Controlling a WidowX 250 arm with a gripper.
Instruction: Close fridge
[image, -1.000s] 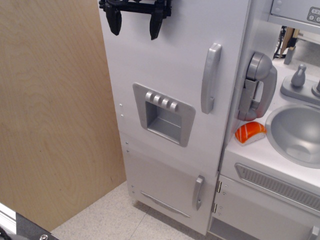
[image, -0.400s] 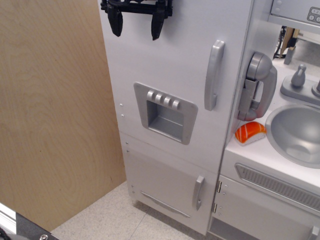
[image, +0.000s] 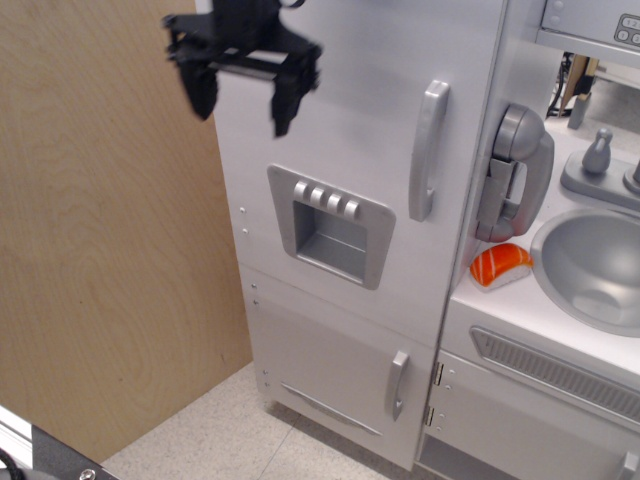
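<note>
The fridge (image: 340, 110) is a tall white toy-kitchen cabinet. Its large door lies flush against the cabinet, with a grey vertical handle (image: 428, 150) at the right and a grey recessed dispenser panel (image: 330, 225) with several buttons in the middle. No shelves show. My black gripper (image: 240, 105) hangs open and empty in front of the door's upper left corner, its two fingers pointing down and apart. It looks clear of the door surface, though blur makes that hard to judge.
A smaller white lower door with a short grey handle (image: 398, 384) sits below. A grey wall phone (image: 515, 170), an orange sushi toy (image: 500, 265) and a grey sink (image: 595, 265) are at the right. A plywood panel (image: 100, 230) stands left of the fridge.
The fridge door swung slightly to the right, closing flush. My gripper then moved down and to the left, away from the door's top edge, still open.
</note>
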